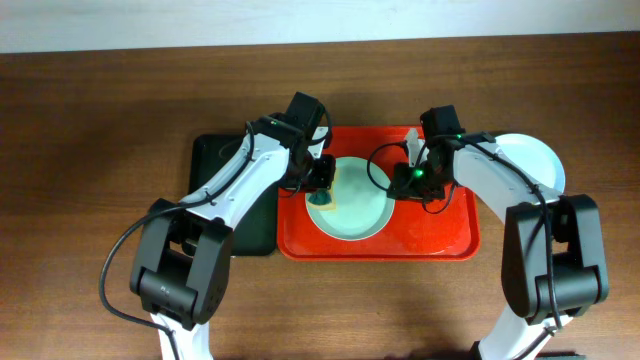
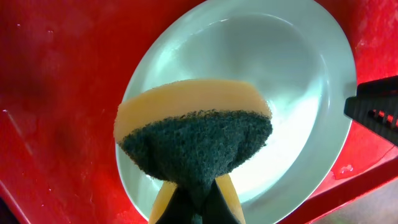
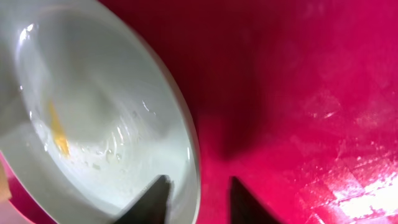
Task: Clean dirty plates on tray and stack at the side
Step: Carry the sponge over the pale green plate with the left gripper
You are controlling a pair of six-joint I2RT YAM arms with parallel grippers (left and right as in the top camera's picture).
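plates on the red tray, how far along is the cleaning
Done, apparently: one white plate lies off the tray, at right. In hand: the left gripper holds a sponge at the mint plate on the tray, which shows a yellow smear; the right gripper straddles its rim, jaws open. Left: wiping this plate and stacking it. No third plate shows.

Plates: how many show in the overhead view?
2. A pale mint round plate lies on the red plastic tray; a whitish round plate sits on the table, partly under the right arm; others may be hidden.
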